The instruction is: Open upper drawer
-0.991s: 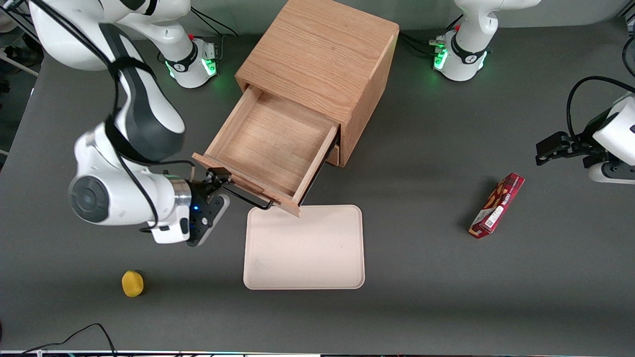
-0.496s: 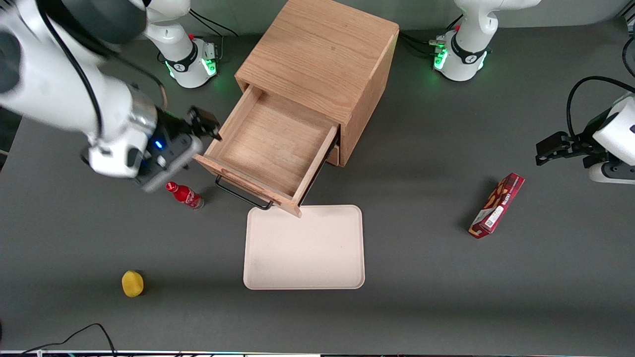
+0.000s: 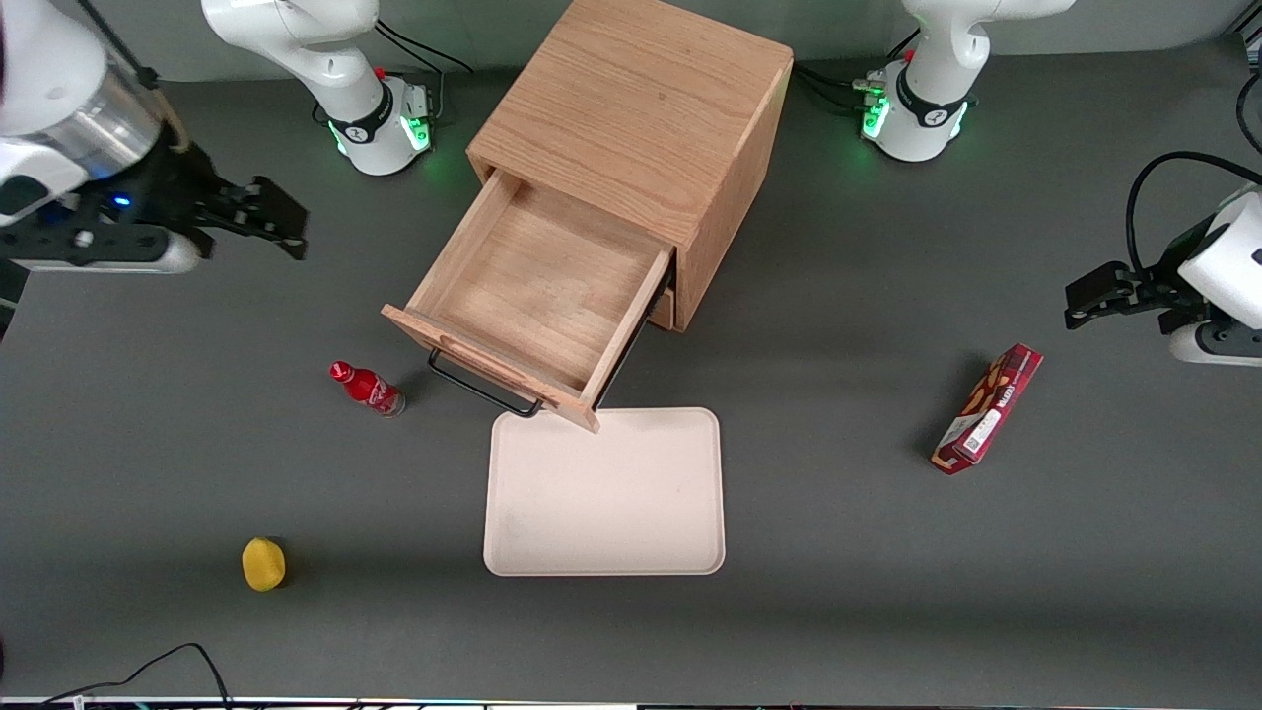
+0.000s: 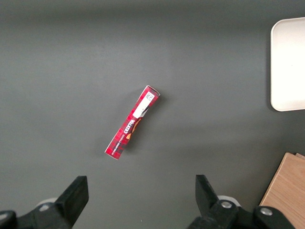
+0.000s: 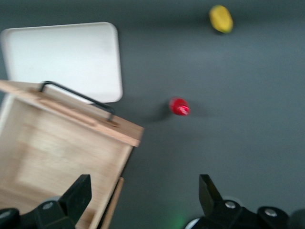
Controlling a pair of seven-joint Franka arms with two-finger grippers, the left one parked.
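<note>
Fingers of the gripper spread wide and hold nothing at the front view's upper left, its arm cut off by the frame edge. At centre, the upper drawer, a shallow light-wood box with a thin black bar handle, juts fully from the oak cabinet, hiding the lower drawer.

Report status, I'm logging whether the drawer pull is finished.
End effector open, holding nothing, raised toward the working arm's end of the table. Upper drawer pulled well out, handle free. Nothing obstructing.
</note>
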